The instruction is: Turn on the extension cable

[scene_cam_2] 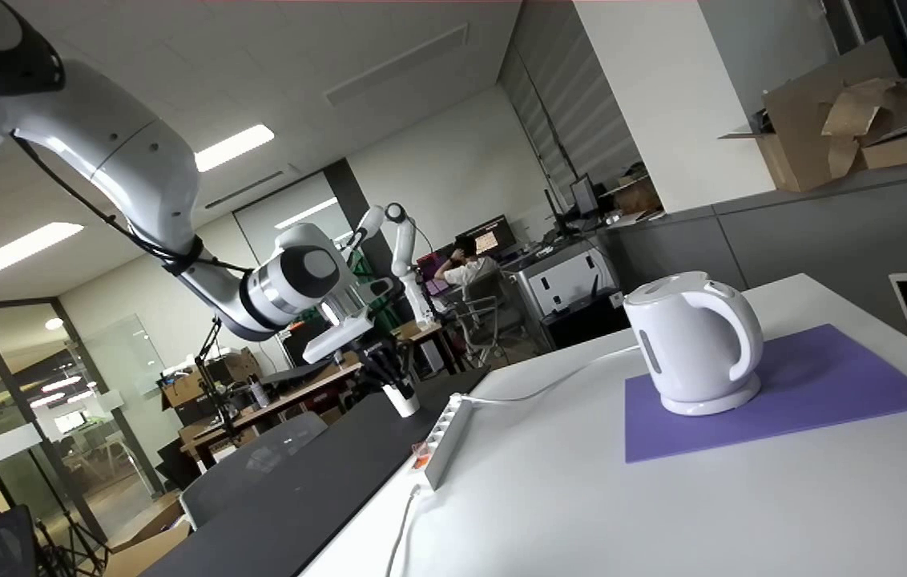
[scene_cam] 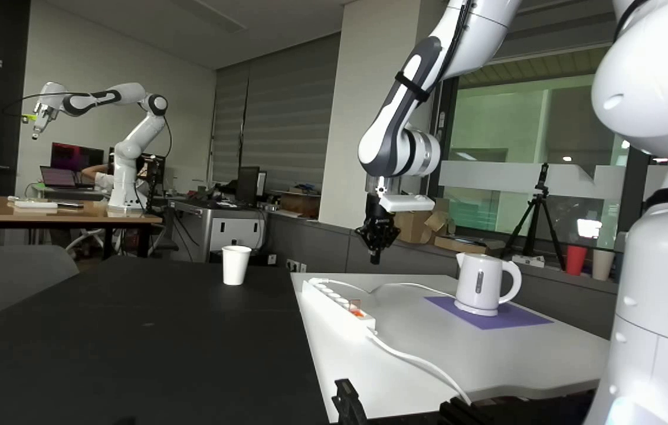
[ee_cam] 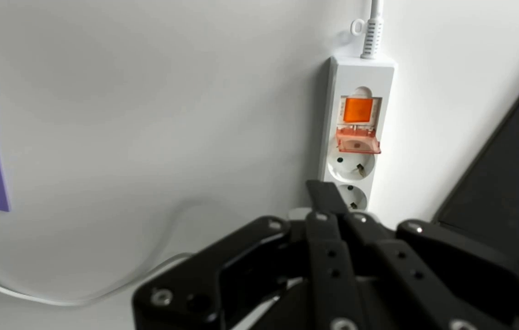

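Observation:
The extension cable is a long white power strip [scene_cam: 333,300] lying on the white table; it also shows in an exterior view [scene_cam_2: 444,442] and the wrist view [ee_cam: 351,167]. Its orange switch [ee_cam: 358,110] is at the end where the thick cord [ee_cam: 377,9] leaves. A clear red cover [ee_cam: 358,142] over the switch is flipped open above the nearest socket. My gripper [ee_cam: 328,197] is shut and empty. It is in the air above the strip, apart from it, in both exterior views [scene_cam: 375,258] [scene_cam_2: 397,383]. The gripper hides the strip's far end in the wrist view.
A white kettle [scene_cam: 481,283] stands on a purple mat [scene_cam: 517,319]. A thin white cord [scene_cam_2: 550,390] runs from the strip's far end towards the kettle. A white paper cup [scene_cam: 235,265] stands on the black table [scene_cam: 151,348] beside the white table.

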